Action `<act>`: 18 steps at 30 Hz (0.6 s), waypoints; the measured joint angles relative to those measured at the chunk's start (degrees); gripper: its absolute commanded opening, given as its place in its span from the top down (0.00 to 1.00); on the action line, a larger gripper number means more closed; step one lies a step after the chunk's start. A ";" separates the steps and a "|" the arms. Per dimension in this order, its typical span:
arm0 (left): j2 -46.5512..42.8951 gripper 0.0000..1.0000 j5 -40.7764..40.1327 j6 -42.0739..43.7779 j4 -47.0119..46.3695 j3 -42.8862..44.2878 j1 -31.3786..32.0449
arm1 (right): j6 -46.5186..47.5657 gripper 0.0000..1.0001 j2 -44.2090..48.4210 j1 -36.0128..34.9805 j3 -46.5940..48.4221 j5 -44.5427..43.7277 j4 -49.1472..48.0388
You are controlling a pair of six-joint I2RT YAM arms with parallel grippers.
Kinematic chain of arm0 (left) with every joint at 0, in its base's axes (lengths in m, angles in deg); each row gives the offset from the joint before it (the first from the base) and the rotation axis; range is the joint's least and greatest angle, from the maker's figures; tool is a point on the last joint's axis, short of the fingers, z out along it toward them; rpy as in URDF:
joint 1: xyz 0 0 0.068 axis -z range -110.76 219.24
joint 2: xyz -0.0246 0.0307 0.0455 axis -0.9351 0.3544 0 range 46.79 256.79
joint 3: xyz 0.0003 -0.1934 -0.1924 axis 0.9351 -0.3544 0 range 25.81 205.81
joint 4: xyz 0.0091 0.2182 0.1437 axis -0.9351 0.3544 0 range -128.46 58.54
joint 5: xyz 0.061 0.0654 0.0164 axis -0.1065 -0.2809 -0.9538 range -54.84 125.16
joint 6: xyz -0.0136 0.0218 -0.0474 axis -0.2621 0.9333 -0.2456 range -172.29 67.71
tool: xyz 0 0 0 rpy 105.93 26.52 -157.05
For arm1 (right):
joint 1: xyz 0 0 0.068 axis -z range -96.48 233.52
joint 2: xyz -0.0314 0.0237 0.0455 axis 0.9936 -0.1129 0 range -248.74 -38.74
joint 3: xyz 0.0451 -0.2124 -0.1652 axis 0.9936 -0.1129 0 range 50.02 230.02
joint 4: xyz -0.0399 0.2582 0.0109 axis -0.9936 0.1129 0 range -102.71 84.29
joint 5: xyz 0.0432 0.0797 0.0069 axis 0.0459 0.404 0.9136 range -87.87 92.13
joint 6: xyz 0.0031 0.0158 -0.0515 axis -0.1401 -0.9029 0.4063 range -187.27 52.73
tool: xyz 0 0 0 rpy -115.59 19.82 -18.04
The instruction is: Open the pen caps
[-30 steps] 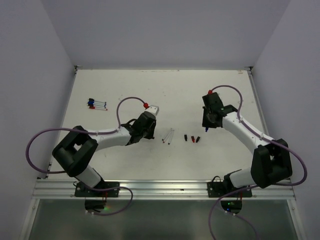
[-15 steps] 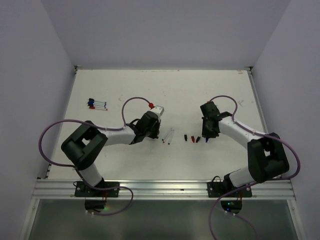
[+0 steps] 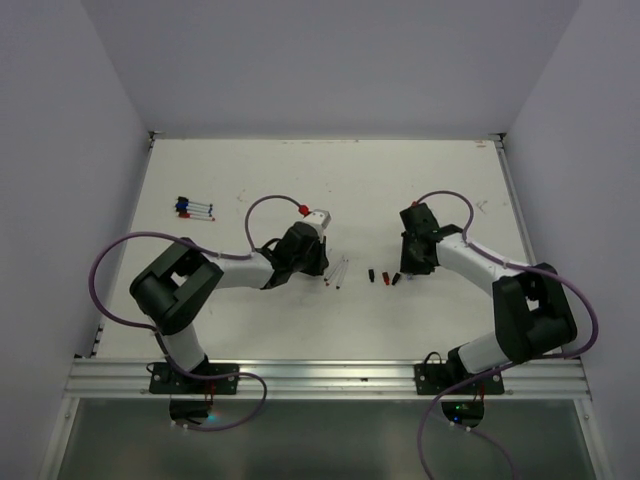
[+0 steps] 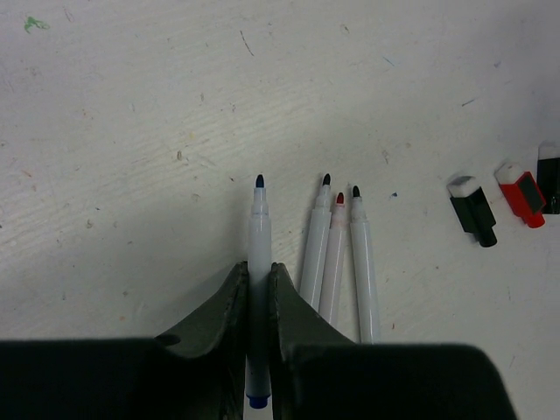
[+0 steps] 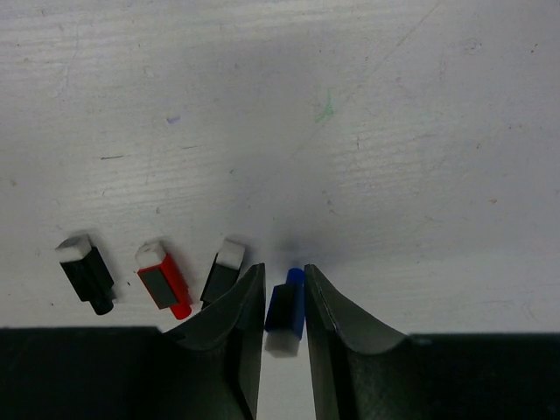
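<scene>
Judged step: laying down the parted pair.

We would part both jaws slowly, then lift straight up so nothing rolls.

- Left gripper (image 4: 258,269): narrow, pinching the blue-tipped pen (image 4: 259,219); bare pens (image 4: 337,254) lie just right.
- Right gripper (image 5: 283,269): narrow around the blue cap (image 5: 285,306), contact unclear; other caps (image 5: 162,276) lie left.

Both arms are low, reaching inward.

A robotics lab is indicated, a closed test cell rather than a lived-in room. A white table (image 3: 400,180) is boxed in on three sides by plain pale walls (image 3: 330,60). Two white-and-black arms, the left arm (image 3: 230,275) and the right arm (image 3: 480,262), are bolted to an aluminium rail (image 3: 320,375) along the near edge, and purple cables (image 3: 268,197) are looped from them. The tabletop is seen scuffed and flecked with small marks in the wrist views — and pens (image 3: 337,272) and pen caps (image 3: 384,277) are laid out on it in small groups.
</scene>
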 measured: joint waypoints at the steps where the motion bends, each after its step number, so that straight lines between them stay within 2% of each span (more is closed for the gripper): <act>1: 0.00 0.86 0.02 -0.28 -0.17 -0.13 0.00 | 0.00 0.69 -0.07 0.00 -0.04 0.09 -0.09; 10: -0.02 0.80 0.26 -2.12 -3.85 -2.10 0.00 | 0.00 0.64 -0.11 0.00 -1.18 1.40 -1.49; 18: -0.07 0.77 0.48 -3.23 -7.61 -4.07 0.00 | 0.00 0.64 -0.02 0.00 -1.60 2.84 -2.19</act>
